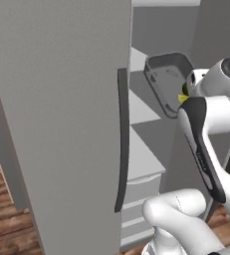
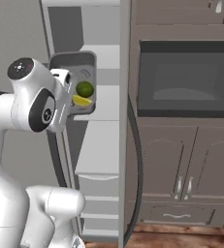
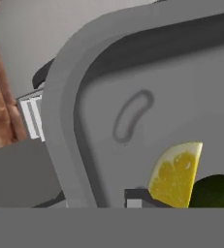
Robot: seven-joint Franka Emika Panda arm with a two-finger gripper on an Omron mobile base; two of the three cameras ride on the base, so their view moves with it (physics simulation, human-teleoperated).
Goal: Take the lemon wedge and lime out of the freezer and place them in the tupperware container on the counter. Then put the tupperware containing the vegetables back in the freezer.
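Two pieces of fruit lie in the tupperware container point(image 2: 73, 82), which the gripper point(image 2: 65, 99) holds tipped on its side by the rim at the upper left of the right base view, jaws narrowed on the plastic. It is a dark grey, opaque tub with rounded corners, holding the bright yellow lemon wedge point(image 3: 176, 174) touching the dark green lime point(image 3: 215, 191). Behind it stand the pale shelves of the open freezer point(image 2: 104, 145).

Tilted grey tupperware container point(image 2: 73, 62) with lemon wedge point(image 2: 81, 101) and lime point(image 2: 85, 88), in front of freezer point(image 2: 104, 145).
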